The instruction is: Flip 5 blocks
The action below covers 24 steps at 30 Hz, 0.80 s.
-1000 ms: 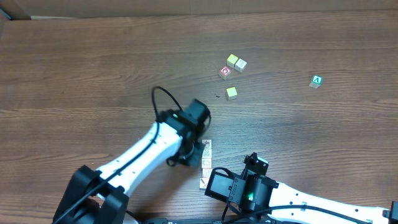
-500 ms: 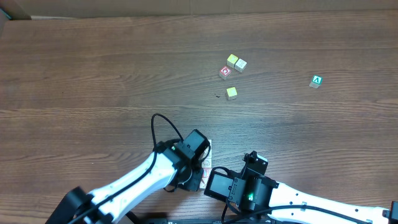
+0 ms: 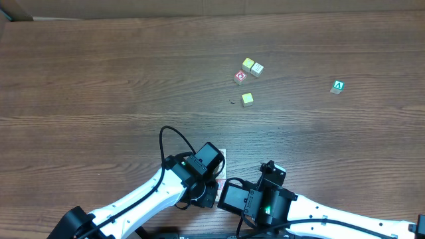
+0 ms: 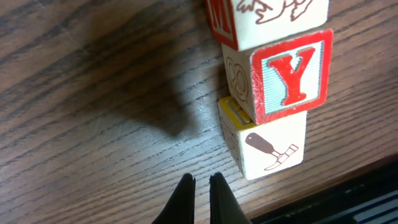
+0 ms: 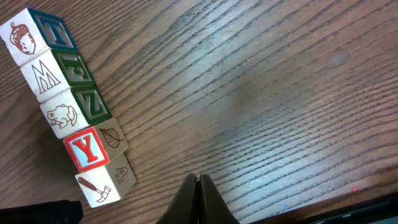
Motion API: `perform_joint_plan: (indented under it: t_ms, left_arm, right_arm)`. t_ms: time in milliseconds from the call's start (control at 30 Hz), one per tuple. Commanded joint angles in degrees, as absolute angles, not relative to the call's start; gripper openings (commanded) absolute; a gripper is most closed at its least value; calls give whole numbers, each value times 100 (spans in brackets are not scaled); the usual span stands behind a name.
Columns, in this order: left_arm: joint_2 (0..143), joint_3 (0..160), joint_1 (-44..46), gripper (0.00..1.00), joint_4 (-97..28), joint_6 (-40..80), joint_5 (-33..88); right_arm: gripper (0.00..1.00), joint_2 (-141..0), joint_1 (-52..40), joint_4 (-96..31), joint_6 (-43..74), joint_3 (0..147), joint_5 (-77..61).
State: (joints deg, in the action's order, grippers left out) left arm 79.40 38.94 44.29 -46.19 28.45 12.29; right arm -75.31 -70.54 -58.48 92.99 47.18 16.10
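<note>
Five blocks (image 5: 62, 115) right wrist, three left wrist

Letters and one numeral are showing on the row of blocks (image 5: 69, 93) and on one loose cube.

In the right wrist view, the red-framed block (image 5: 84, 151) is showing a red Y, and the hammer block (image 5: 96, 186) is carrying a 4 on its side face. The frog block (image 5: 62, 116) is showing a green Z on its side. The M block (image 5: 43, 78) is bearing an outlined M, and its green side letter is reading unclearly. The acorn block (image 5: 25, 38) is showing a teal letter, seemingly a T. Overhead, the green cube (image 3: 338, 86) is displaying a white V, while the mark on the red-ringed cube (image 3: 240, 77) is appearing too small to read.
</note>
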Motion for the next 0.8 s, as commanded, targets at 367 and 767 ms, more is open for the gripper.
perform_joint_plan:
  t_ms: [367, 767]
  left_arm:
    - [7863, 3854, 4477, 5, -4449, 2917, 1490]
    - [7863, 3852, 4477, 4, -4362, 2915, 1431]
  right_arm:
    - [4, -7465, -7026, -5867, 9456, 4687, 1730]
    - [4, -7465, -7026, -5865, 9456, 4687, 1688]
